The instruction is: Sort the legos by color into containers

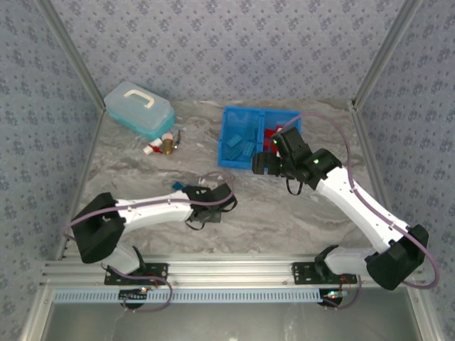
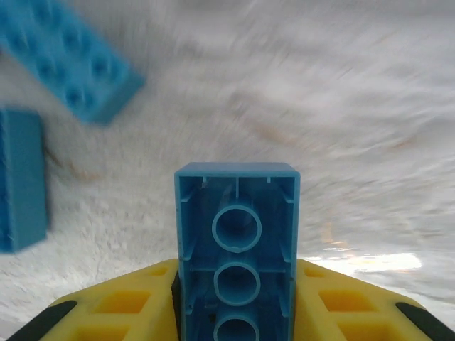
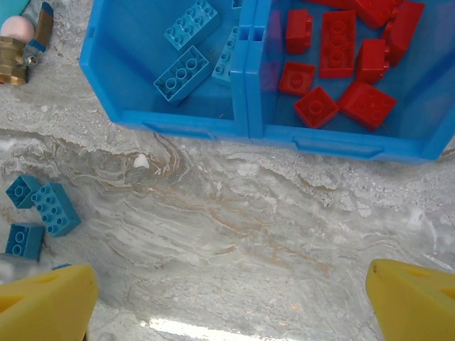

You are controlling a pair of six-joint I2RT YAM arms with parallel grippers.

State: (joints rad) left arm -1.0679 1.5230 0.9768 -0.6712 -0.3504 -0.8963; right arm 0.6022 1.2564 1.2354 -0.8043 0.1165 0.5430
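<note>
Legos, blue ones [image 3: 181,74] in bin [image 3: 245,131] left compartment, red ones [image 3: 334,42] in right, several blue loose [image 3: 53,207] on counter [image 3: 234,234], left jaws clamped on blue brick [image 2: 237,213], right jaws spread, empty, above counter near bin.

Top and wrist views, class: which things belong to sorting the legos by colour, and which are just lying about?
Belong to the job:
divided blue bin
red legos in it
blue legos in it
loose blue legos on the table
held blue lego

Just lying about:
brass fitting
pale blue lidded box
</note>
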